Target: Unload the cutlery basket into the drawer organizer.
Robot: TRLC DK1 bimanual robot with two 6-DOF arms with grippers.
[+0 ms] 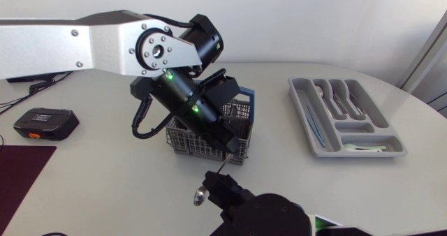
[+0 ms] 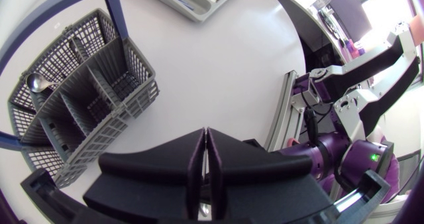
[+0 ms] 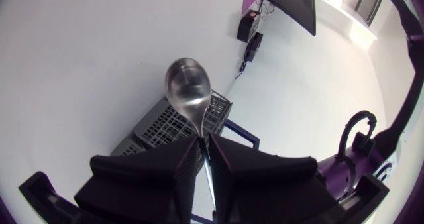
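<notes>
Left pincer (image 2: pixel 205 135) pressed flat, seemingly empty, by basket (image 1: pixel 195 145) — right pincer (image 3: pixel 204 141) clamps spoon (image 3: pixel 187 85) by its handle, bowl leading, likely for laying into organizer (image 1: pixel 360 154), basket's three o'clock.

Head view: left arm (image 1: pixel 105 44) blocks most of the cutlery basket (image 1: pixel 241 135), so its contents are unreadable there. Right arm (image 1: pixel 272 211) is cut off at the lower edge. Right hand (image 3: pixel 204 141) swallows part of the spoon (image 3: pixel 188 85) handle; bowl and some handle show. Left wrist view: basket runs off the edge, and the second spoon (image 2: pixel 34 83) handle is lost behind mesh. Pale sliver deep between left hand (image 2: pixel 205 134) fingers, can't tell what. Drawer organizer (image 1: pixel 355 127) pieces too small to sort. Mat (image 1: pixel 21 173) on the surface is cropped.
</notes>
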